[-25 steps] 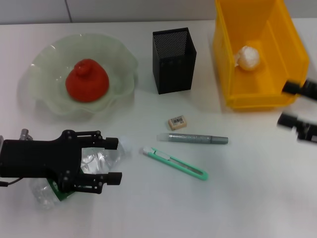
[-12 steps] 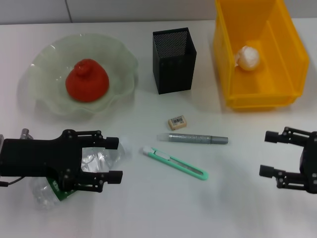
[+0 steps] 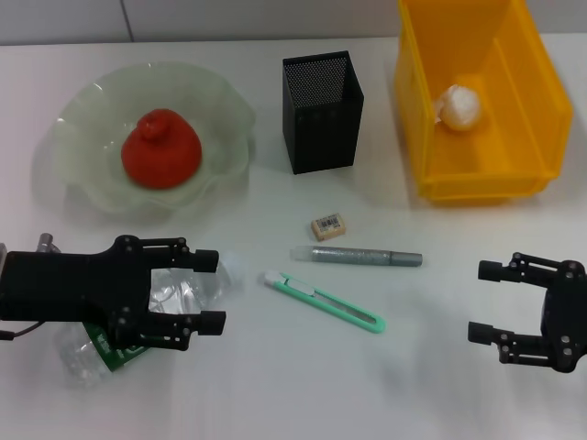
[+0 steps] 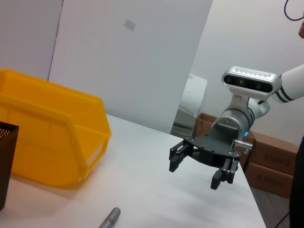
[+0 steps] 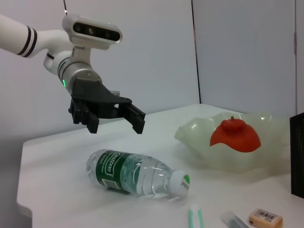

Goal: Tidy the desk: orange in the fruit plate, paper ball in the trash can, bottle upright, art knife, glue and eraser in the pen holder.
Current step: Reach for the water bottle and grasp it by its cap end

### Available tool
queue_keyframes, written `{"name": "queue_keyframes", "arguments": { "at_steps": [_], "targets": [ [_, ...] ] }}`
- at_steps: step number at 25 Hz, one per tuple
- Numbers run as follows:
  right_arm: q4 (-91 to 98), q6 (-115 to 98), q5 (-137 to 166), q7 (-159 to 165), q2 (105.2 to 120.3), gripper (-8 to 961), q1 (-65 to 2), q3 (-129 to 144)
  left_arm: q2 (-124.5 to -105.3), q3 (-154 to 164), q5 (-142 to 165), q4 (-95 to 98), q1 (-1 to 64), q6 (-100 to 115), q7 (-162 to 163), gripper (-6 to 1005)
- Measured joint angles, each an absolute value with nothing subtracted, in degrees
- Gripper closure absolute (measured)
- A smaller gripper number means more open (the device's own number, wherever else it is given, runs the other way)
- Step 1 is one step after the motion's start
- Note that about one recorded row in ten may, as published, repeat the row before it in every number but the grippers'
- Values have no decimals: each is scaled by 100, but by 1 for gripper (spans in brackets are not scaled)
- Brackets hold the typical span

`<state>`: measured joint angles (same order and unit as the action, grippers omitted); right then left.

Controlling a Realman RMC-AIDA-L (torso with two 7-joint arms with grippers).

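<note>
So the left gripper [image 3: 209,291] hangs wide open right above the water bottle [image 5: 135,174], which lies flat on its side, cap [image 5: 180,181] poking out past the fingertips. It should drop straight down and pinch the body mid-label before tipping it upright. The right gripper [image 3: 489,300] sits open and empty, well off to the side.

Clear glossy plastic bottle [image 5: 135,174]; black metal-mesh pen holder [image 3: 322,112]; translucent fruit plate [image 3: 110,197].
</note>
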<state>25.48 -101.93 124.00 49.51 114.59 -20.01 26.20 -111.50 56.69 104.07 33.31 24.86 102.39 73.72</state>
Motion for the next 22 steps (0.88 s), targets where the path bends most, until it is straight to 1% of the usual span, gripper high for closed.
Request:
{"name": "queue_keyframes", "arguments": {
  "at_steps": [10,22],
  "targets": [
    [2531,-10190,12410,4941,11505,189,-2045,2619,-11127,5660,10421,3331,2498,10230,7371,215],
    [2531,-10219,12419,4941,11514,188,-2057,2619,-11124,5629,10389,3347,2515,10277,7391,216]
  ]
}}
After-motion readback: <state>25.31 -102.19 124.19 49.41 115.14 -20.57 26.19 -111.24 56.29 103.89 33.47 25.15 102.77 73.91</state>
